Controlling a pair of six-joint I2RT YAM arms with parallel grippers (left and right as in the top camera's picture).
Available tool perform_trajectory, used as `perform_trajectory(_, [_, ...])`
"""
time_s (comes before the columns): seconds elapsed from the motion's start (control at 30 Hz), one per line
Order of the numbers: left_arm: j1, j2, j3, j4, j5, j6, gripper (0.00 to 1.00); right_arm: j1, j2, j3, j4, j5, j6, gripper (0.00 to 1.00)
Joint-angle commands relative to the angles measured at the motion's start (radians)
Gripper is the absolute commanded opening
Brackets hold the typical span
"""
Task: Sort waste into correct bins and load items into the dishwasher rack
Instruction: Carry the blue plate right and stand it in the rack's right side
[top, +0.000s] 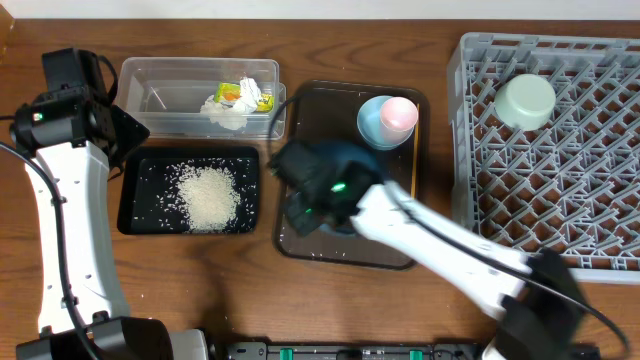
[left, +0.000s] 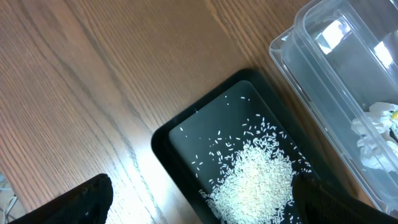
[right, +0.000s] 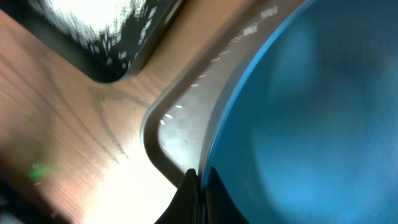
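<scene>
1. Grip check: the right gripper (right: 198, 186) has its fingertips pressed together on the thin rim of the dark blue bowl (right: 311, 112). The rim curves down into the pinch.
2. The bowl is round, smooth and glossy, and its inside fills the wrist view to the right of the fingertips. It is held above the brown tray (right: 180, 124). The tray's rounded, shiny corner lies just left of the pinch and has a few stray white grains stuck to it.
3. The left gripper (left: 205, 208) has its fingers spread wide and holds nothing. The dark tips show in the two bottom corners of its wrist view.
4. The rice (left: 255, 180) is a loose white heap below and to the right of those fingers, with scattered grains around it. It lies in the black tray (left: 168, 143), which is matte, shallow and rectangular with rounded corners.
5. The clear tub (left: 336, 62) stands just beyond the black tray from the left gripper. It is transparent and thin-walled with a rolled rim. It holds the crumpled tissue (left: 373, 140) and the yellow-green wrapper (top: 262, 99).
6. The light blue bowl (top: 372, 122) is on the same brown tray, beyond the right gripper. The pink cup (top: 400, 112) overlaps it, and I can't tell whether the cup sits inside it or against it.
7. The rack (top: 560, 200) is a grey plastic peg lattice, well off to the right of the right gripper. The mint-green bowl (top: 525, 100) rests on its far part.
8. The table (left: 93, 74) is grained brown wood.
</scene>
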Motion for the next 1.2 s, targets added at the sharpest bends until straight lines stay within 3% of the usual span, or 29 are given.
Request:
perform_trajectory(0.0, [0.004, 0.002, 0.003, -0.002, -0.005, -0.008, 0.94, -0.120, -0.166, 0.004, -0.050, 0.059, 0.011, 0.01])
perform_trajectory(0.27, [0.004, 0.002, 0.003, -0.002, -0.005, -0.008, 0.94, -0.592, -0.473, 0.004, -0.156, -0.009, -0.129, 0.01])
perform_trajectory(0.43, [0.004, 0.002, 0.003, -0.003, -0.005, -0.008, 0.94, -0.892, -0.539, 0.003, -0.158, -0.093, -0.229, 0.01])
perform_trajectory(0.63, [0.004, 0.002, 0.003, -0.002, -0.005, -0.008, 0.94, -1.175, -0.499, 0.000, -0.040, -0.503, -0.293, 0.01])
perform_trajectory(0.73, [0.004, 0.002, 0.003, -0.002, -0.005, -0.008, 0.94, -1.262, -0.456, 0.000, 0.054, -0.666, -0.306, 0.01])
perform_trajectory(1.0, [0.004, 0.002, 0.003, -0.002, -0.005, -0.008, 0.94, -1.401, -0.293, 0.000, 0.247, -0.851, -0.307, 0.01])
perform_trajectory(1.17, [0.004, 0.002, 0.003, -0.002, -0.005, -0.008, 0.94, -1.490, -0.156, 0.000, 0.436, -1.195, -0.364, 0.01])
